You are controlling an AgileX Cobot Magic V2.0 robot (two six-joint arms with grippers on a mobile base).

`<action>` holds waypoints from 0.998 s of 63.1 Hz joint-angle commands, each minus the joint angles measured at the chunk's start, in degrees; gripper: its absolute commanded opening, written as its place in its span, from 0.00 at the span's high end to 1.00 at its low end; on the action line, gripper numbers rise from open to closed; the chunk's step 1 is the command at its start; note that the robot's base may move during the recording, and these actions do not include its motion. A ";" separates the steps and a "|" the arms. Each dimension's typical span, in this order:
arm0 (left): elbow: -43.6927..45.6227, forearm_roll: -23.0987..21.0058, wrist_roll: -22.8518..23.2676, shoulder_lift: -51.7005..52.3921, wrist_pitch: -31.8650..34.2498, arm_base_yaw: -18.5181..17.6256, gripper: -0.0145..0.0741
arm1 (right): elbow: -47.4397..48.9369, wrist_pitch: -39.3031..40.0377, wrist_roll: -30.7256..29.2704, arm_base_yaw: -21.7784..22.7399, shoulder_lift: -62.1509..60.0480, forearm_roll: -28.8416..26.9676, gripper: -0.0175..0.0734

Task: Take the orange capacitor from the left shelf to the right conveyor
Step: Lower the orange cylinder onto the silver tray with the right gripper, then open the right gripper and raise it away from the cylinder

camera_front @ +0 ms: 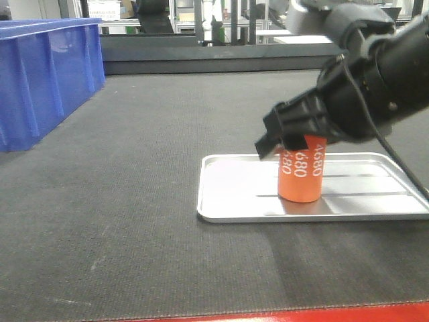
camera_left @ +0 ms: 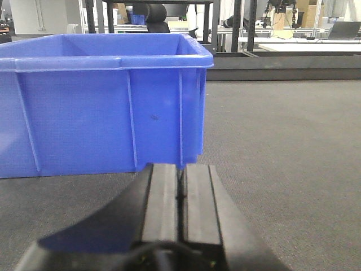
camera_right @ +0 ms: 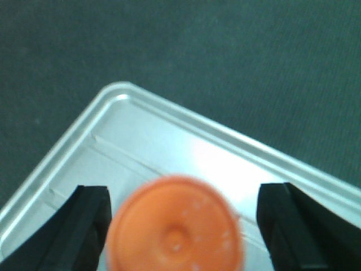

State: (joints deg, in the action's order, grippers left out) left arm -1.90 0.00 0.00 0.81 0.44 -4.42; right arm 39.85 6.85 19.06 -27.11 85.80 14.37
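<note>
- The orange capacitor is seen standing upright on a shallow silver tray, towards the middle of the tray; white "4680" prints are read on its side.
- The right gripper is held over the top part of the capacitor, with one black finger on each side of it.
- In the right wrist view the jaws are spread a little wider than the round orange top. A narrow gap is seen at one side, while at the other side the finger is touching or just beside it; the blur does not allow this to be decided. A firm hold is not shown.
- The tray is laid on the right conveyor, a dark textured belt whose red front edge is seen at the bottom of the front view.
- A blue bin is placed on the belt at the far left, well apart from the tray.
- The left gripper is kept low over the belt in front of this bin, its two pads pressed together with nothing between them.
</note>
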 commanded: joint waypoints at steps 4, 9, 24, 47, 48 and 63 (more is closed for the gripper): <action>0.45 -0.31 0.00 -0.58 4.75 -0.32 0.95 | 4.84 0.43 -0.66 -0.34 -5.65 0.51 0.12; 0.45 -0.31 0.00 -0.58 4.75 -0.32 0.95 | 7.16 -3.18 -0.66 -0.54 -8.72 0.51 0.12; 0.45 -0.31 0.00 -0.58 4.75 -0.32 0.95 | 13.03 -17.34 -0.60 -0.54 -20.05 0.44 0.30; 0.45 -0.31 0.00 -0.58 4.75 -0.32 0.95 | 13.07 -29.64 -0.60 -0.54 -33.22 0.40 0.75; 0.45 -0.31 0.00 -0.58 4.75 -0.32 0.95 | 13.07 -30.05 -0.67 -0.54 -33.47 0.68 0.75; 0.45 -0.31 0.00 -0.58 4.75 -0.32 0.95 | 13.07 -30.45 -0.62 0.05 -34.46 10.60 0.75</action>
State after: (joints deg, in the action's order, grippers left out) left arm -1.90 0.00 0.00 0.81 0.44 -4.42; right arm 50.74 -27.52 19.06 -27.57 52.29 19.84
